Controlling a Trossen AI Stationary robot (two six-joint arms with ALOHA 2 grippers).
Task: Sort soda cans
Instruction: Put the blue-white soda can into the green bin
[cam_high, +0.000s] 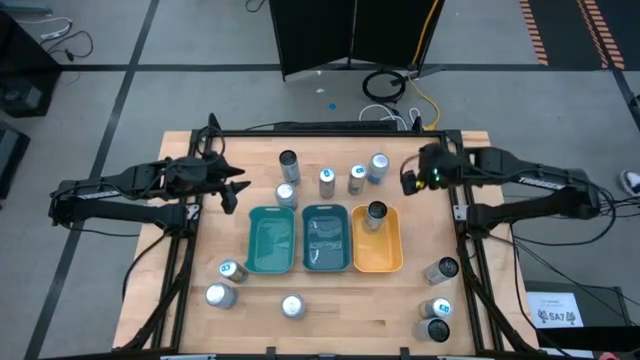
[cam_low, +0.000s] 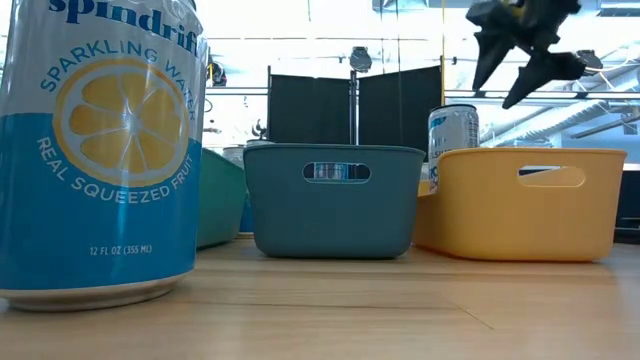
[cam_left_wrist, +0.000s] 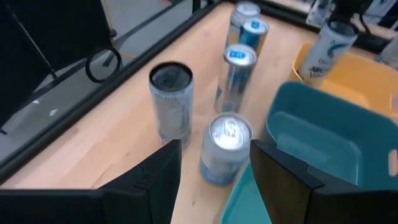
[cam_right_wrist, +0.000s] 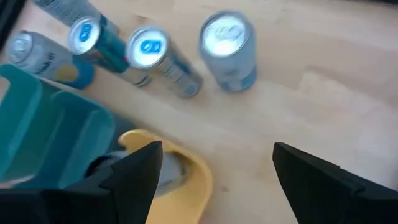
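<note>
Your left end effector (cam_left_wrist: 214, 177) hangs with its fingers apart and nothing between them, lined up over a silver-topped can (cam_left_wrist: 226, 149) that stands just beside the rim of the green tray (cam_high: 270, 240), with a dark-topped can (cam_left_wrist: 171, 99) close on its other side. If you descend here, one finger could land on the tray rim or clip the dark-topped neighbour, and either contact would likely tip a can or shove the tray out of line. Beyond that pair, two blue-marked cans (cam_left_wrist: 239, 74) stand near each other on the bench (cam_high: 330, 300), so a toppled can could roll into them. Your right end effector (cam_right_wrist: 214, 174) is also spread wide and empty, hovering over the far corner of the orange tray (cam_high: 378, 245), where one can (cam_high: 376, 214) already stands upright. A low pass there could knock that can over inside the tray. A wider silver can (cam_right_wrist: 227, 46) sits nearby on the bench, apart from it. The teal tray (cam_high: 325, 238) lies between the other two. The remaining cans wait in two groups toward the near corners of the bench, with a lone can between them, well apart from both arms, but each group can be reached without crossing over the trays; carry high or you risk catching a rim.
</note>
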